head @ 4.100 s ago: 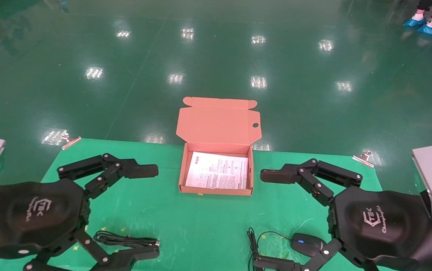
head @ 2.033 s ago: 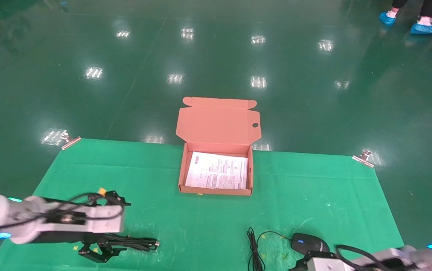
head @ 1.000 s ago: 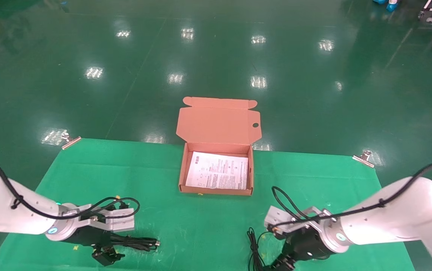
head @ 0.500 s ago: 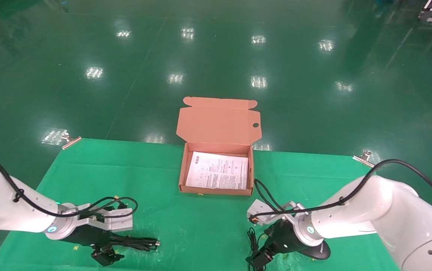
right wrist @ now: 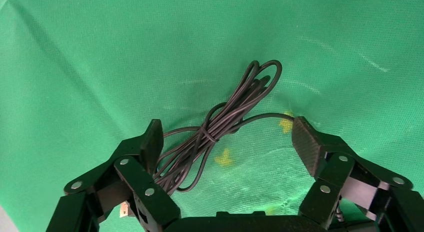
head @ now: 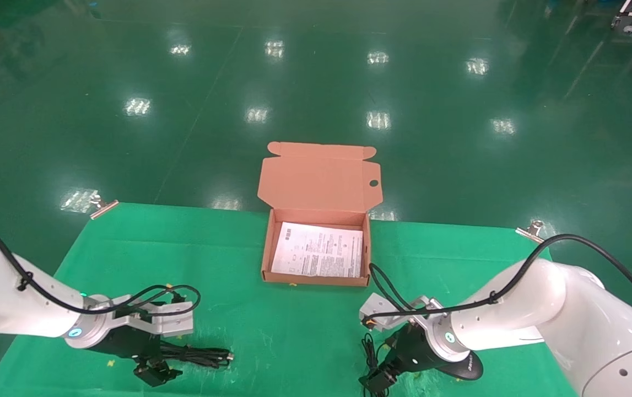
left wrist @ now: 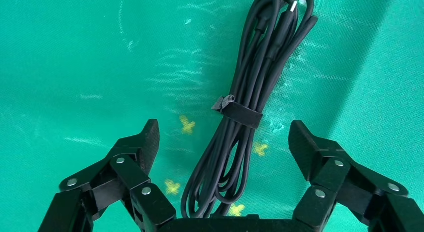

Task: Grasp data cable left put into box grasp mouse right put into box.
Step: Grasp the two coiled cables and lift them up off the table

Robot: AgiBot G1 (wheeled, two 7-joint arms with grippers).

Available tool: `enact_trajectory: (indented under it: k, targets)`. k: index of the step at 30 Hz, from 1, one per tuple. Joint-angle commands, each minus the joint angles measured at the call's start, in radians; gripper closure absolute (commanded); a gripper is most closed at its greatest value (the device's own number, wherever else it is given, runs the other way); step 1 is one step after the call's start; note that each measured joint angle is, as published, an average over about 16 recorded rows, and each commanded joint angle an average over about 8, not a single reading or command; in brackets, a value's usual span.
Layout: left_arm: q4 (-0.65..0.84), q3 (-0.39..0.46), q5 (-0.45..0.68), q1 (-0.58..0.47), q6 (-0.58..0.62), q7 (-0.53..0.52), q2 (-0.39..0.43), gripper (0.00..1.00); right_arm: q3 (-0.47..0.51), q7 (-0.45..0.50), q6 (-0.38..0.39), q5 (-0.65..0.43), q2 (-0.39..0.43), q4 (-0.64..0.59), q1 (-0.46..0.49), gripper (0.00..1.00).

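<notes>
My left gripper [left wrist: 223,142] low over data cable [left wrist: 250,99], fingers released, straddling bundle on tabletop [head: 238,331]. Right gripper [right wrist: 227,139] fingers released over mouse cord [right wrist: 220,124]; mouse [head: 467,368] beside it. Box [head: 316,278] open, centre-back.

The white sheet [head: 318,256] inside the box [head: 316,280], in the middle of the head view, has lines of small print and little drawings on it, but the words are too tiny to read. The mouse [head: 467,366], at the lower right of that view, has a small pale mark on top that may be a brand name, and it cannot be read either. No words or numbers show in the two wrist views
</notes>
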Motion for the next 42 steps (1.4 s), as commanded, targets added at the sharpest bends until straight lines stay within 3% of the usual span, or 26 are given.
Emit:
enact_trajectory:
  k: [1, 42]
  targets:
    - [-0.003, 0.0, 0.0, 0.001, 0.0, -0.001, -0.001, 1.0, 0.0, -0.001, -0.001, 0.001, 0.001, 0.0, 0.0, 1.0]
    - [-0.017, 0.001, 0.002, 0.005, 0.004, -0.006, -0.006, 1.0, 0.004, -0.008, -0.007, 0.007, 0.008, 0.001, 0.003, 1.0]
